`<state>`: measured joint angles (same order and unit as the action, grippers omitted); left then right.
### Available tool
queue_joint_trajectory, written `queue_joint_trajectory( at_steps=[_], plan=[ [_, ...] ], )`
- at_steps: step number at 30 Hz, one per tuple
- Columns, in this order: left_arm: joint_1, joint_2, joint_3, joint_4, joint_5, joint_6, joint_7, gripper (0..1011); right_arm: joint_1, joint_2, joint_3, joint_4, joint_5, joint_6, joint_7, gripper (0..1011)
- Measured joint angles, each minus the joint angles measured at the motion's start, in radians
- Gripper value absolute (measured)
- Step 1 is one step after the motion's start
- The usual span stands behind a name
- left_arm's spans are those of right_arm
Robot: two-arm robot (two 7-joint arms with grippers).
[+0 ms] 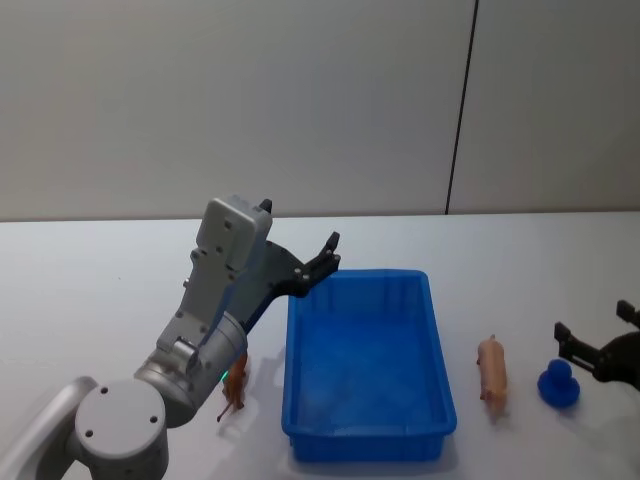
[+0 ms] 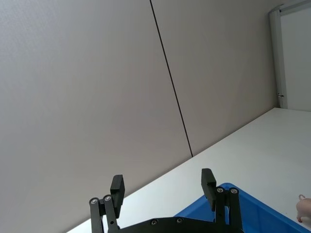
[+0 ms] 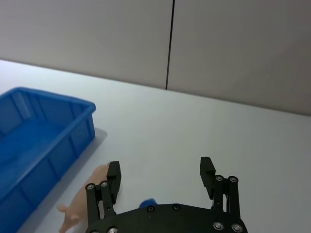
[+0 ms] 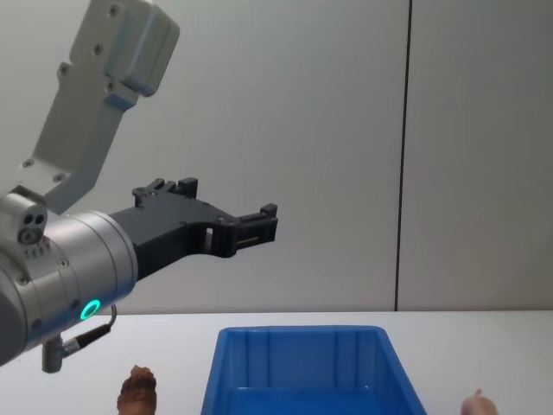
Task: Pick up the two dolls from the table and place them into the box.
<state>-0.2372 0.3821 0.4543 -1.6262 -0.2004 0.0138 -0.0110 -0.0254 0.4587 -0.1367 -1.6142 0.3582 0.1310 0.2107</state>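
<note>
Closest in, the grey elbow of the left arm rises from the near left. The left hand (image 1: 330, 252) hangs in the air above the far left corner of the box (image 1: 368, 440), its fingers spread apart and gripping nothing. That blue box sits in the middle of the white surface (image 1: 100, 280). The brown doll (image 4: 138, 389) stands just left of the box, partly behind the arm. The pink pig (image 1: 491, 368) lies just right of the box. Farther right, a small blue object (image 1: 559, 383) sits beside the right hand (image 1: 592, 322), which is low over the surface, fingers apart, holding nothing.
</note>
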Motion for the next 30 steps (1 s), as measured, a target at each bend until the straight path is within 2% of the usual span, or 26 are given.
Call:
queue_joint_trajectory(
  at_steps=[18, 30],
  plan=[
    [0.0, 0.0, 0.0, 0.0, 0.0, 0.0, 0.0, 1001, 0.064, -0.029, -0.03, 0.138, -0.031, 0.078, 0.083, 1001],
    [0.0, 0.0, 0.0, 0.0, 0.0, 0.0, 0.0, 1001, 0.092, -0.046, -0.047, 0.197, -0.053, 0.103, 0.11, 1001]
  ],
)
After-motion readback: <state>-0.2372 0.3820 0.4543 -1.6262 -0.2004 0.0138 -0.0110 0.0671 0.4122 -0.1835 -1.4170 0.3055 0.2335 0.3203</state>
